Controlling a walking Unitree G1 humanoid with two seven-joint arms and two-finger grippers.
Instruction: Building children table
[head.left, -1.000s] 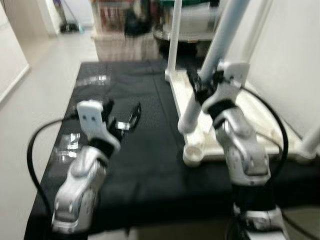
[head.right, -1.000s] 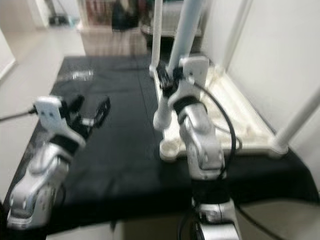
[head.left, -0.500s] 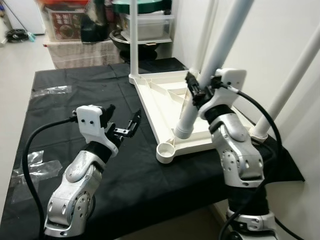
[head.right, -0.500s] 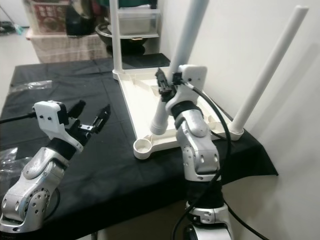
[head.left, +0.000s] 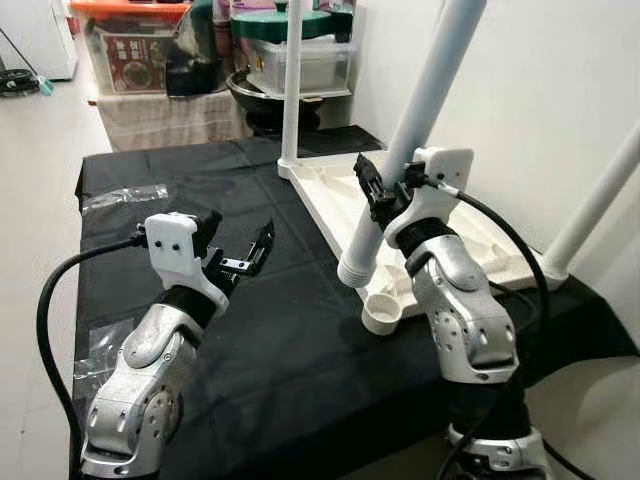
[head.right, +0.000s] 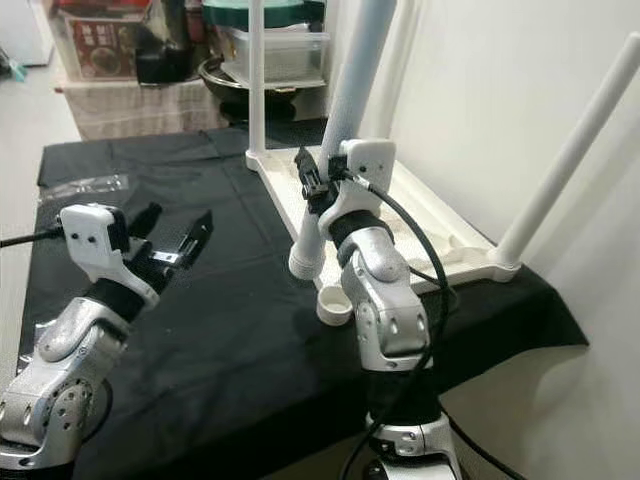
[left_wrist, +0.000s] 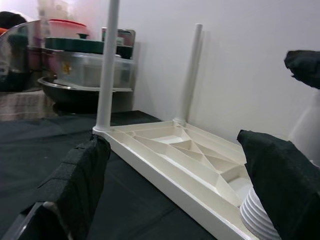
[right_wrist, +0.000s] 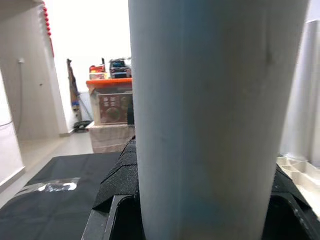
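**Last leg held just short of its socket**

My right gripper (head.left: 385, 192) is clamped around the loose white leg (head.left: 415, 130), which tilts over the upturned white tabletop (head.left: 330, 195) lying on the black cloth (head.left: 260, 330). The leg's lower end hangs just above and beside the empty corner socket (head.left: 380, 313), not yet in it. My left gripper (head.left: 245, 255) hovers over the cloth near that corner, fingers spread wide and holding nothing.

The risk, as I judge it, is the tilt: if I press down at this angle the leg could catch on the socket rim, jam crookedly, or push the tabletop across the cloth, since nothing braces it. The grip sits low on a long leg, so the leg could also twist between my fingers.

Compared with half a second ago, the socket now lies closer beneath the leg's end, though my head camera has shifted too. My left gripper stays spread as before.
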